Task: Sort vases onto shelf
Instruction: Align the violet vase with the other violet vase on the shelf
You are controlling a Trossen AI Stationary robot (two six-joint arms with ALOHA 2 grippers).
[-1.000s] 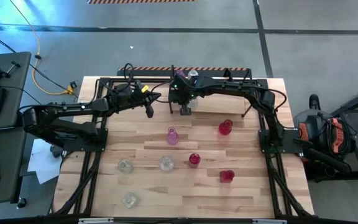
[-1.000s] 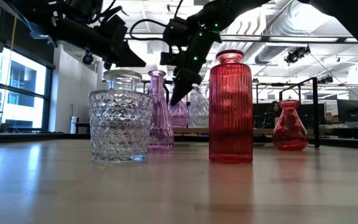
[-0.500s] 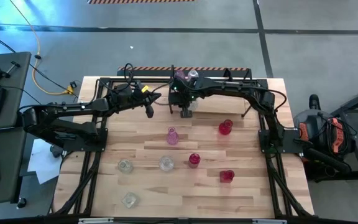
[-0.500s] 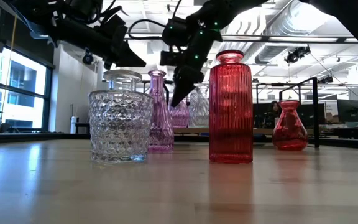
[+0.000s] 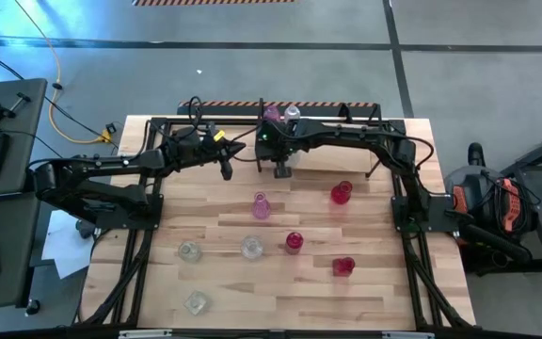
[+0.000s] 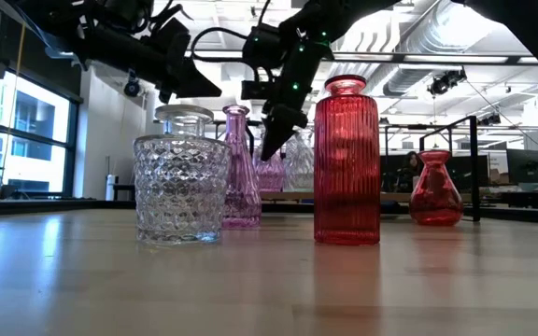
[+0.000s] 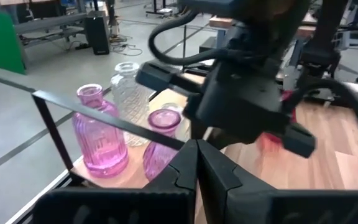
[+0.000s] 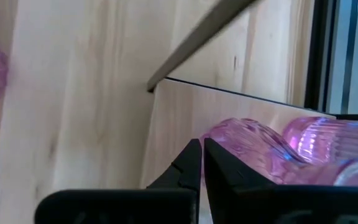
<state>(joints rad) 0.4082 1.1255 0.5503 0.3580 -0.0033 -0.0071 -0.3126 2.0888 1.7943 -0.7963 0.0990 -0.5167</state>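
**Right arm hangs before the shelf**

Still at the same height as a second ago, the right gripper hangs clenched and empty before the shelf at upper centre, where pink vases stand. Seven vases wait below on the table. Left gripper, clenched, is unchanged.

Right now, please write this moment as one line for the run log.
left gripper: shut, empty, hovering beside shelf | right gripper: shut, empty, at shelf front | shelf: pink vases and a clear vase | table: seven vases waiting
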